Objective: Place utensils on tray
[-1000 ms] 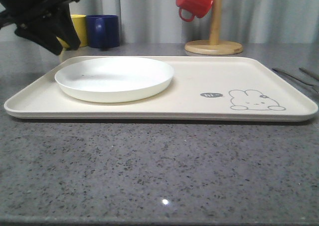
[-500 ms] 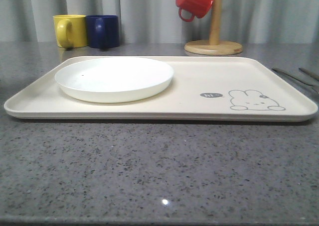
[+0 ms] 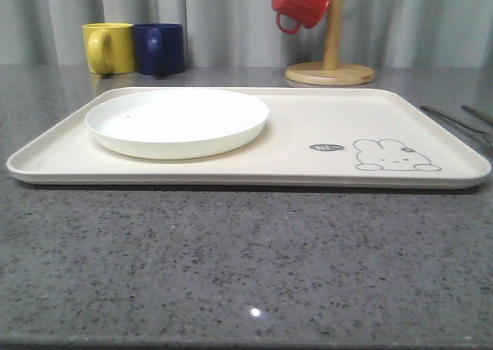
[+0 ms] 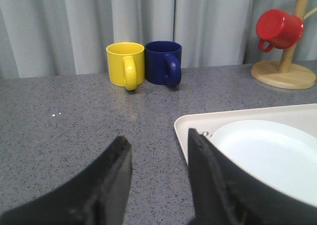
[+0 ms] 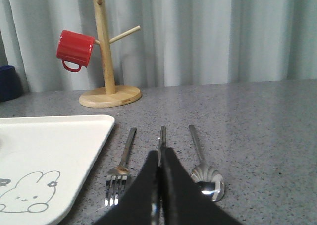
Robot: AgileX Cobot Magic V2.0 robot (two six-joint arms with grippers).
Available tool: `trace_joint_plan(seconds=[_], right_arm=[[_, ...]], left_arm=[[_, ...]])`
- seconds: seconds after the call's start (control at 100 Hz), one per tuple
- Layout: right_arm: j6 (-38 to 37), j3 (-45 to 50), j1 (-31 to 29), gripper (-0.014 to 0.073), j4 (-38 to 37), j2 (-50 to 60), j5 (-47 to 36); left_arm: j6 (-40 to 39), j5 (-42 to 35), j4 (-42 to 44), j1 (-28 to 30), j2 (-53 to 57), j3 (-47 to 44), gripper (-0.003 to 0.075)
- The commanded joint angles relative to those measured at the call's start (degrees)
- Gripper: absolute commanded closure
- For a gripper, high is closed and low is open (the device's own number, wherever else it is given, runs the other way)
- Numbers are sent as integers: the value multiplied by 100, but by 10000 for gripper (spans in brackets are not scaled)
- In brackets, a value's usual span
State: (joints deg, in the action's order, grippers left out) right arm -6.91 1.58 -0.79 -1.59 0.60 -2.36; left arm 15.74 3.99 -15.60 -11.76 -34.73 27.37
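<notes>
Cream tray on a speckled grey stone bench, silver utensils lying off its right edge.

At far left, the glossy yellow mug (image 3: 106,48) and navy mug (image 3: 159,48) stand touching before pale pleated curtains (image 3: 231,18). The left tool (image 4: 157,173) hangs with its matte black fingers apart, holding nothing, by the tray's near-left corner. The tray (image 3: 308,126), smooth, low-rimmed and round-cornered, carries a round white plate (image 3: 177,122) on its left half and a grey rabbit drawing (image 3: 394,156) at right; the bench before it lies bare. A red mug (image 3: 302,1) hangs on a wooden mug tree (image 3: 331,65) behind. Beside the tray's right rim lie the fork (image 5: 120,168), chopsticks (image 5: 161,138) and spoon (image 5: 204,168), parallel on the bench. The right tool (image 5: 159,185) has its fingers pressed together over the chopsticks; I cannot tell whether it grips them.
</notes>
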Motion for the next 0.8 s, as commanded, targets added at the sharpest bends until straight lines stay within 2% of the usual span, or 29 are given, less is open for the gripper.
trace_joint_plan(seconds=[0.0,0.15,0.28,0.59,0.68,0.79], right_arm=[[40,-104,-10,662,0,41,-488],[40,-104,-10,662,0,41,-488],[40,-104,-10,662,0,41,-488],[40,-153,-10,662,0,35,-850],[40,-361,-10,662,0,6,-608],[40,-913,-10,662,0,-175,63]], left_arm=[[-30,-564,-2,-20,273,3,481],[-30,-564,-2,-20,477,-109,588],[-30,-564,-2,-20,481,-109,739],[-30,-564,-2,-20,481,-109,738],[-30,-564,-2,-20,481,-109,738],[-30,-564,-2,-20,481,-109,738]])
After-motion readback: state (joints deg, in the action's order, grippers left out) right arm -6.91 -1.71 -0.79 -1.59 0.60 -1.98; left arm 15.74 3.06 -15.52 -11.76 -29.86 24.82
